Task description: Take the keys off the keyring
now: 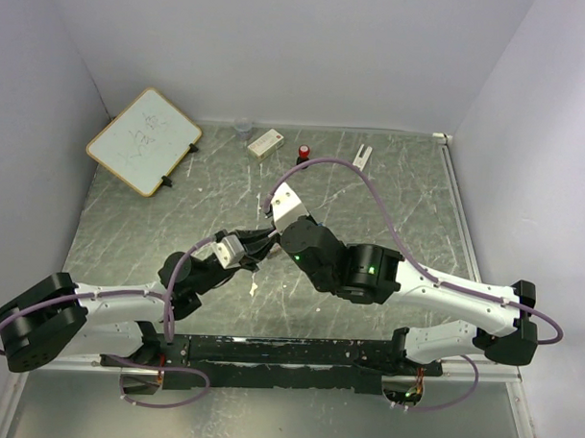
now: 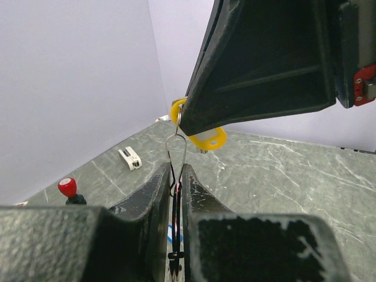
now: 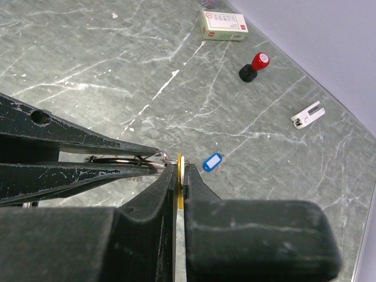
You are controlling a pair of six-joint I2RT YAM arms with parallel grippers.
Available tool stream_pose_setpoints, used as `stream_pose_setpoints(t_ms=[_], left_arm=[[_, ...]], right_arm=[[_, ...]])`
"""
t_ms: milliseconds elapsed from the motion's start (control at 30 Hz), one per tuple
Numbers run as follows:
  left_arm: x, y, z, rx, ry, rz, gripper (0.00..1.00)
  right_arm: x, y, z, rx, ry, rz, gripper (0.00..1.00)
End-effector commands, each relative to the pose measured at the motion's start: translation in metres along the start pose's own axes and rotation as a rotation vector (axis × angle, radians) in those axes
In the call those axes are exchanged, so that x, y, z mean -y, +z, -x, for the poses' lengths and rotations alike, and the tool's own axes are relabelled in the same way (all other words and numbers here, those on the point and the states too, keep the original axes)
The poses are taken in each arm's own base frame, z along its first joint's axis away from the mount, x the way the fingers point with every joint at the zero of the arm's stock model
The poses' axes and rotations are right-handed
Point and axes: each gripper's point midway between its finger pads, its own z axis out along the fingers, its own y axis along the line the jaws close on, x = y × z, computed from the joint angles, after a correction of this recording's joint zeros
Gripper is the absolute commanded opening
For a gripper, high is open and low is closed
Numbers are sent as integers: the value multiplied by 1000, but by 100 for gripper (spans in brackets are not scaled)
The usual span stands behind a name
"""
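Note:
My left gripper (image 2: 175, 171) is shut on the keyring (image 2: 174, 197), a thin silvery ring standing edge-on between its fingers. A wire loop runs up from the ring to the yellow-headed key (image 2: 204, 138). My right gripper (image 3: 180, 167) is shut on that yellow head (image 3: 179, 176), and the keyring (image 3: 126, 160) reaches it from the left between the left arm's fingers. In the top view both grippers meet above the middle of the table, the left gripper (image 1: 257, 246) against the right gripper (image 1: 271, 239). A blue-headed key (image 3: 212, 162) lies loose on the table below them.
At the far side stand a red-capped black bottle (image 1: 302, 152), a small white box (image 1: 265, 142), a white plastic piece (image 1: 362, 155) and a clear cup (image 1: 243, 127). A whiteboard (image 1: 143, 140) leans at the back left corner. Walls close in the table on three sides.

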Motion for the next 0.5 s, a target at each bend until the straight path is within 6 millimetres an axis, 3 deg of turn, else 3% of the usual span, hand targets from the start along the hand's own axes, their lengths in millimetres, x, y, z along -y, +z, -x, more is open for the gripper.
stream_pose_setpoints(t_ms=[0, 467], left_arm=[[1, -4, -1, 1, 4, 4, 14], [5, 3, 1, 23, -36, -10, 21]], right_arm=[[9, -4, 9, 23, 29, -31, 0], [3, -2, 7, 21, 23, -11, 0]])
